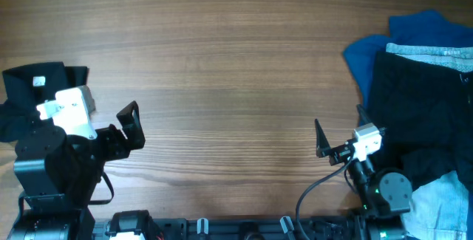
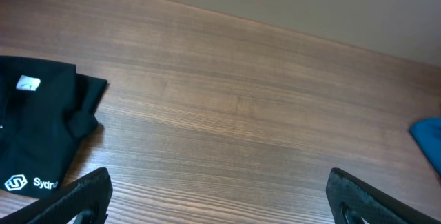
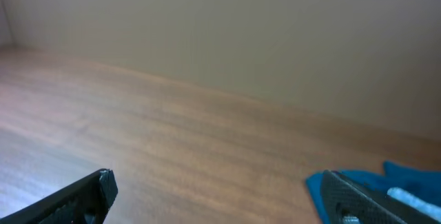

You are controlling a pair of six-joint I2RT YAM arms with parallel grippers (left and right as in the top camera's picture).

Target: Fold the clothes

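The black shirt (image 1: 52, 74) lies folded at the table's far left, its white neck label facing up, partly hidden under my left arm. In the left wrist view the shirt (image 2: 38, 131) shows the label and a white round logo with lettering at its near edge. My left gripper (image 1: 133, 125) is open and empty, just right of the shirt; its fingers (image 2: 217, 200) frame bare wood. My right gripper (image 1: 338, 131) is open and empty near the front edge, left of the clothes pile; its fingers (image 3: 213, 200) also frame bare wood.
A pile sits at the right: a bright blue garment (image 1: 414, 37), a black garment with a grey waistband (image 1: 425, 100), and a pale grey-blue cloth (image 1: 443, 203) at the front right corner. The blue garment also shows in the wrist views (image 2: 428, 138) (image 3: 406, 179).
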